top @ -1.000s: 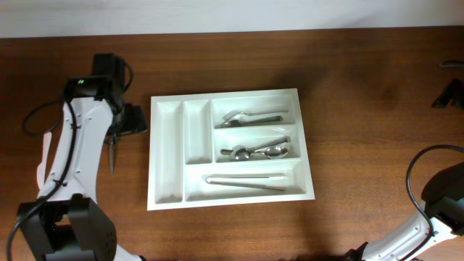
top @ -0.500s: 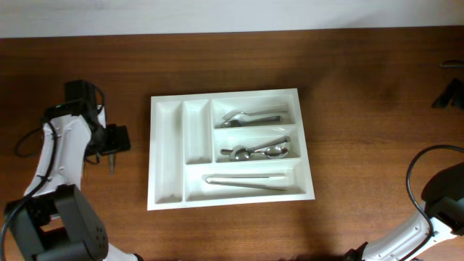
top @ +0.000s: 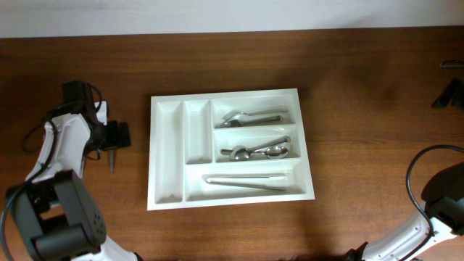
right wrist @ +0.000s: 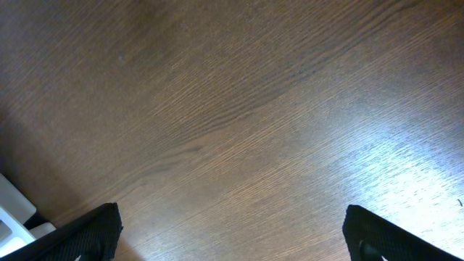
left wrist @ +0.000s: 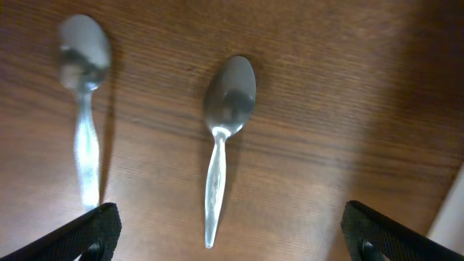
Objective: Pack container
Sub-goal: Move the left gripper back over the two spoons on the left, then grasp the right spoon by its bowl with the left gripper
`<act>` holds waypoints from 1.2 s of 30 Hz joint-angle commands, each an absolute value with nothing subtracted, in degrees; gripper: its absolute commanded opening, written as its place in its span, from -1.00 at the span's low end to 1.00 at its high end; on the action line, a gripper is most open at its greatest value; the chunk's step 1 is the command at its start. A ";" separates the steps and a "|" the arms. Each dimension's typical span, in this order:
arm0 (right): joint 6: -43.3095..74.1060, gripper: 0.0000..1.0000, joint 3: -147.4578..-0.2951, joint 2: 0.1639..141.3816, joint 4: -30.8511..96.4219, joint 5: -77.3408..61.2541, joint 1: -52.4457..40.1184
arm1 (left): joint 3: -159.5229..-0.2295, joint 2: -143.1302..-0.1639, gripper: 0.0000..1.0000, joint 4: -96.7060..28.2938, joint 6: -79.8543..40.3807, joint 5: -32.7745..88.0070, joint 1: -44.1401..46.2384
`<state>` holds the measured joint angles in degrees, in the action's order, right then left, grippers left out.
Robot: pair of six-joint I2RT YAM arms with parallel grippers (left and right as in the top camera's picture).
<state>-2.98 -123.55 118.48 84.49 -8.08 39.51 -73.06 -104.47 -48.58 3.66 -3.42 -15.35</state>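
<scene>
The container (top: pixel 167 152) sits in the middle of the desk (top: pixel 362 109). On my overhead feed it is a white tray with its long side running left to right. Its two narrow upright compartments (top: pixel 194 134) on the left show only their white floors, while each of the three wide ones on the right has cutlery in it.

My left pincer (left wrist: pixel 232 221) hangs over the desk near the tray's left edge, jaws spread wide with nothing gripped. My right pincer (right wrist: pixel 230 217) is just as wide open and also grips nothing, with only wood grain below it.

The bottom wide compartment holds a long slim utensil (top: pixel 246 181) lying lengthwise; I can't tell what kind. The middle one holds a couple of spoons (top: pixel 257 151). The top one holds more silver cutlery (top: pixel 250 116), bowls toward the left.

Beneath the left pincer a loose spoon (left wrist: pixel 226 130) lies on the desk, handle toward the fingers. A blurred second spoon (left wrist: pixel 83 94) lies beside it, apart.
</scene>
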 commanded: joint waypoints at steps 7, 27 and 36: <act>-2.50 0.98 -123.42 118.43 84.38 -8.38 39.40 | -72.14 -111.98 0.99 -47.81 3.29 -2.28 -15.44; -2.50 0.98 -123.42 118.43 84.38 -8.38 39.40 | -72.14 -114.54 0.01 -44.66 3.31 -1.67 -15.44; -2.50 0.98 -123.42 118.43 84.38 -8.38 39.40 | -72.14 -114.54 -0.66 -44.31 3.29 -2.37 -15.44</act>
